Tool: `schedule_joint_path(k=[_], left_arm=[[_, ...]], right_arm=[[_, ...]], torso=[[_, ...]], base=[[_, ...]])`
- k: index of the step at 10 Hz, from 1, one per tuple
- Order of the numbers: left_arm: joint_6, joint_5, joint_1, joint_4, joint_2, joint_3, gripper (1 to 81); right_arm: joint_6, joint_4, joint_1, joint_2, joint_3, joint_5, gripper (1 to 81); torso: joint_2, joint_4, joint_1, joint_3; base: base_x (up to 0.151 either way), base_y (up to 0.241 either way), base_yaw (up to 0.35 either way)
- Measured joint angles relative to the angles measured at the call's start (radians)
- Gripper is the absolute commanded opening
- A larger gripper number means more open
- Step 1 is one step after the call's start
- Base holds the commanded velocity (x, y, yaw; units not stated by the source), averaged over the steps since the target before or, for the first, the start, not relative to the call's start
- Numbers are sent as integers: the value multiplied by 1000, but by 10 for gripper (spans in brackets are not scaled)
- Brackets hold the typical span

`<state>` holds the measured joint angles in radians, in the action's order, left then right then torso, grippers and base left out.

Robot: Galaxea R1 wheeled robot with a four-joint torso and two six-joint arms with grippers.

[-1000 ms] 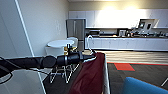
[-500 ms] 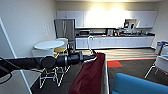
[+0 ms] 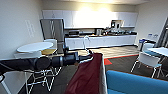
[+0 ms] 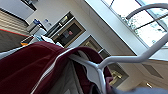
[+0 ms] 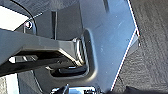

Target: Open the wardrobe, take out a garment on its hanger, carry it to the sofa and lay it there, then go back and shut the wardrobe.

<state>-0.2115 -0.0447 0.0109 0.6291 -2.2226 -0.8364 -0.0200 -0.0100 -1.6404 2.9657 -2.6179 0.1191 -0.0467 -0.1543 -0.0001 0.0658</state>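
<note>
One second of turning brings the sofa (image 3: 135, 83) nearer ahead, my left gripper (image 3: 86, 58) clamped on the hanger (image 4: 117, 58), garment (image 3: 86, 77) hanging.

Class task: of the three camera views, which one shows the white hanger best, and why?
The left wrist view: the hanger shows close up, its hook curving overhead and its shoulder inside the maroon jacket. The head view gives just a thin hook above the jacket. The right wrist view shows robot parts and carpet.

Left arm (image 3: 37, 62) reaching across, red jacket (image 3: 86, 75) hanging from its end, blue sofa (image 3: 136, 83) just beside, round white table (image 3: 35, 46), kitchen counter (image 3: 100, 40) far behind
</note>
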Motion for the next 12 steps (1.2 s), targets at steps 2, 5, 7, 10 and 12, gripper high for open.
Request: schedule_joint_path(k=[2, 5, 7, 10, 12], left_arm=[[0, 3, 0, -1, -8, 4, 10], [0, 3, 0, -5, -24, 4, 10], [1, 2, 0, -6, -21, 4, 10], [0, 3, 1, -6, -21, 5, 10], [1, 2, 9, -6, -16, 7, 10]], right_arm=[[0, 0, 3, 0, -6, -2, 811], [0, 0, 3, 8, -21, -5, 811], [0, 0, 3, 14, -22, -3, 811], [0, 0, 3, 14, -22, -1, 811], [0, 0, 3, 14, -22, 3, 811]], torso=[[0, 0, 0, 0], [0, 0, 0, 0], [0, 0, 0, 0], [0, 0, 0, 0], [0, 0, 0, 0]], base=[[0, 0, -298], [0, 0, -299], [0, 0, -299], [0, 0, -300], [0, 0, -300]])
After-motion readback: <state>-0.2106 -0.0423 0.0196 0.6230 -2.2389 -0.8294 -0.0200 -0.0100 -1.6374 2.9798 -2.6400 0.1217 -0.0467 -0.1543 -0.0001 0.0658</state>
